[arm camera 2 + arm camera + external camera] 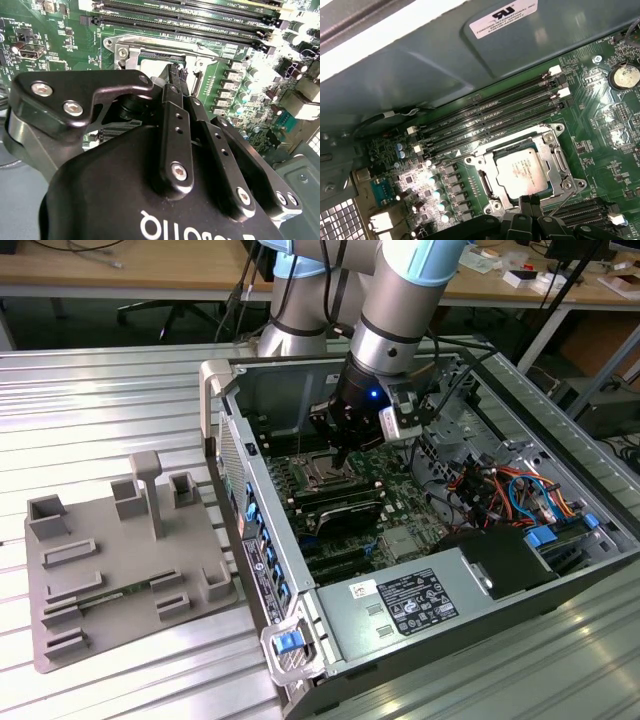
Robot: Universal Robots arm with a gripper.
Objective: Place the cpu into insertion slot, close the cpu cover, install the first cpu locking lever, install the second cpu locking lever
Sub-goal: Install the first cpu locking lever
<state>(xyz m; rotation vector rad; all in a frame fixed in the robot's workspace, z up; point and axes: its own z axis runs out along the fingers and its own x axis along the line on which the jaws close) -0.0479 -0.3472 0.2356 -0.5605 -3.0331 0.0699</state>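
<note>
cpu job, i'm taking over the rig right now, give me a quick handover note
gripper: shut, nothing seen in it, tips at the edge of the insertion slot.
cpu: seated in the slot, metal top up.
cpu cover: looks lowered, framing the cpu.
Done: cpu placed, cover apparently closed.
Left: the two locking levers; whether either is latched cannot be told from these views.
</note>
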